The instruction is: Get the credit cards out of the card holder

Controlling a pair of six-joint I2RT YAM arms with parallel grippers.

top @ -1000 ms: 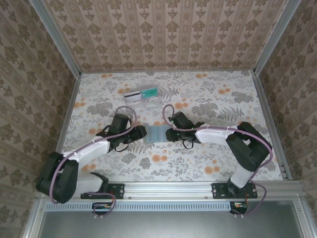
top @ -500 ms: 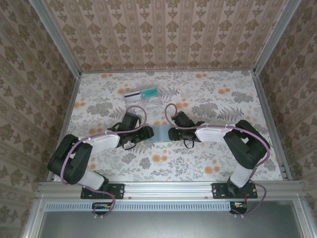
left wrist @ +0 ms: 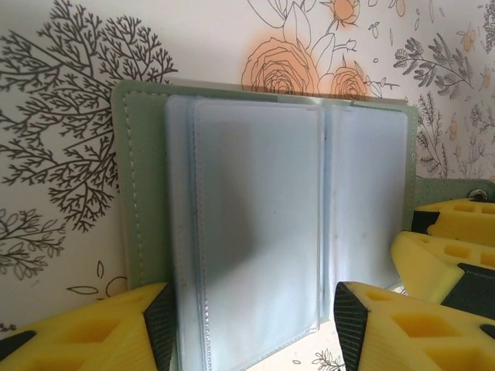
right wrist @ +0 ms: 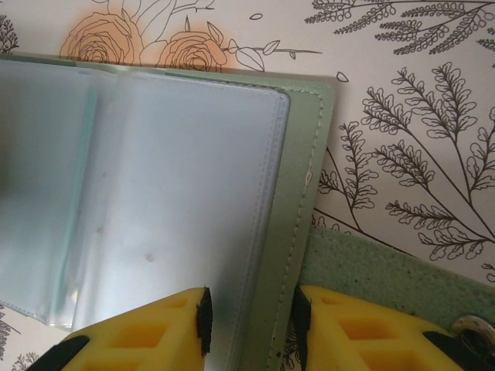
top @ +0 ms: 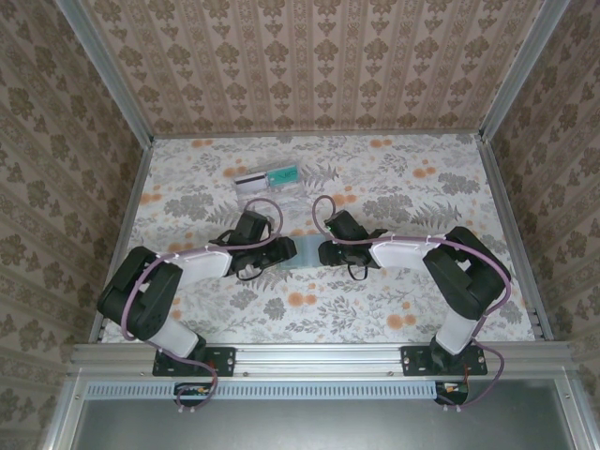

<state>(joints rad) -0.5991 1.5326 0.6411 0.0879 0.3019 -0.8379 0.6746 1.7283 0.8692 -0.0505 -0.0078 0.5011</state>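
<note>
The green card holder (top: 305, 251) lies open and flat on the flowered table between my two grippers. Its cloudy clear sleeves (left wrist: 259, 224) face up and look blank. My left gripper (left wrist: 247, 325) is open, its fingers standing on either side of the left sleeve leaf at the holder's near-left end (left wrist: 143, 193). The right gripper (right wrist: 251, 321) is open too, straddling the stitched green right edge (right wrist: 305, 154), one finger over the sleeve, the other over the green strap (right wrist: 371, 270). A white card (top: 249, 178) and a teal card (top: 281, 174) lie at the back.
The two cards rest at a clear plastic box (top: 267, 187) behind the holder. Metal rails (top: 131, 202) and patterned walls border the table on three sides. In the left wrist view, the right gripper's yellow fingers (left wrist: 452, 247) stand close at the holder's right end.
The left arm has swung right and brought its gripper up against the holder's left end, its jaws narrowing slightly. The right arm and the holder have stayed put.
</note>
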